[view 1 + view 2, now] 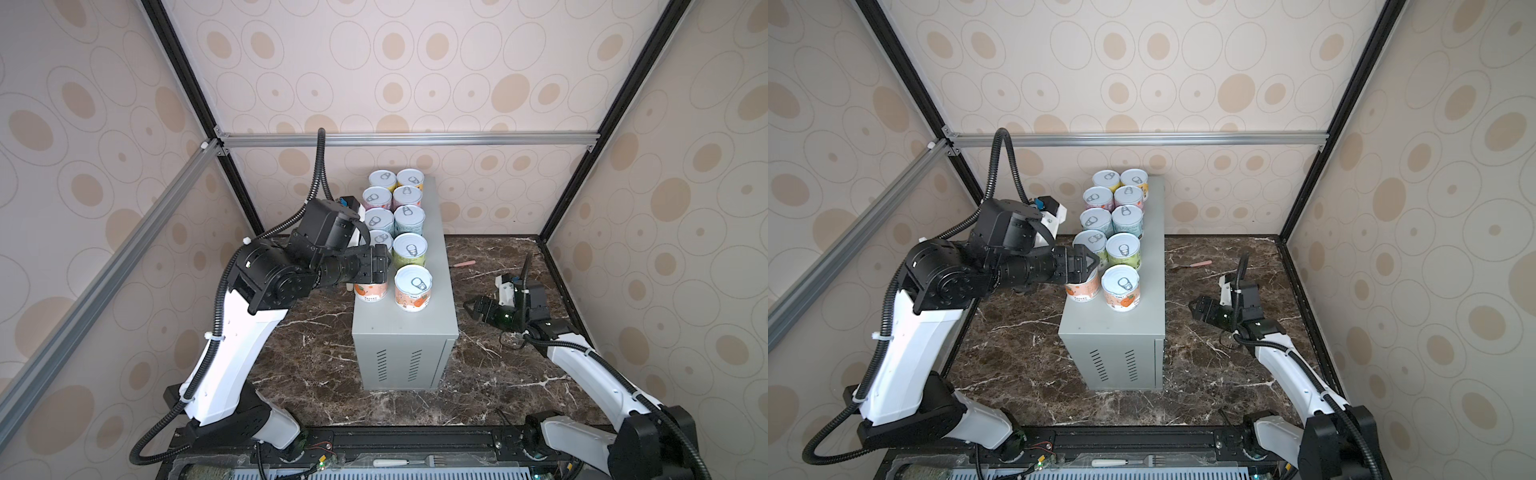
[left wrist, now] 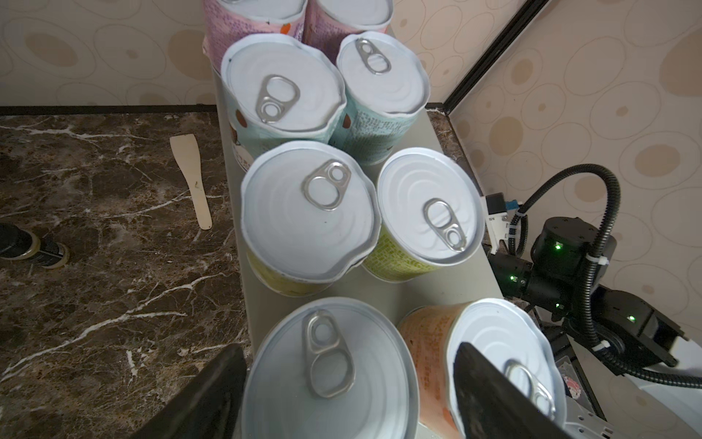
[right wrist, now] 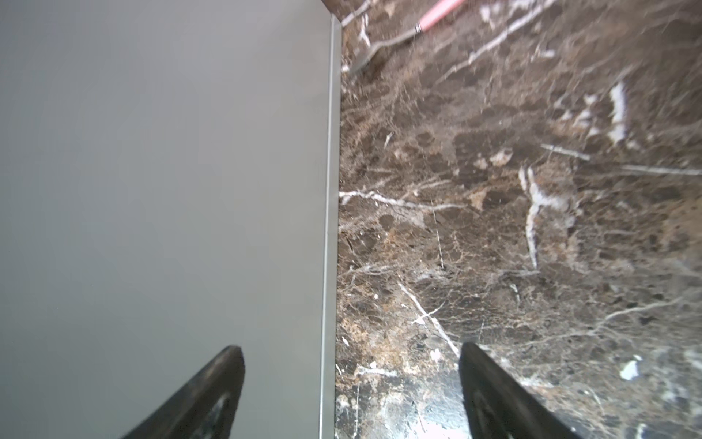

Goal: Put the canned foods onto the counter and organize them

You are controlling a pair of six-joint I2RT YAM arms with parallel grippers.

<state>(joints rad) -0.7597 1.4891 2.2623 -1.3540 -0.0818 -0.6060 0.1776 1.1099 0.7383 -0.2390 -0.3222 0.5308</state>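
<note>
Left pincer (image 2: 348,346): I see it open, jaws spread over the nearest orange-print can (image 2: 326,380) in the left row.
Right pincer (image 3: 351,346): open, holding nothing, beside the grey table (image 1: 436,266) and over the marble surface (image 1: 316,332).
Canned foods (image 1: 409,219): all ten upright on the grey table, two rows of five.

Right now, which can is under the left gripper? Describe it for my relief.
On the tall grey counter, cans stand in two columns. Take the left column's nearest can: orange fruit label like the can beside it, but alone under the left gripper.
</note>
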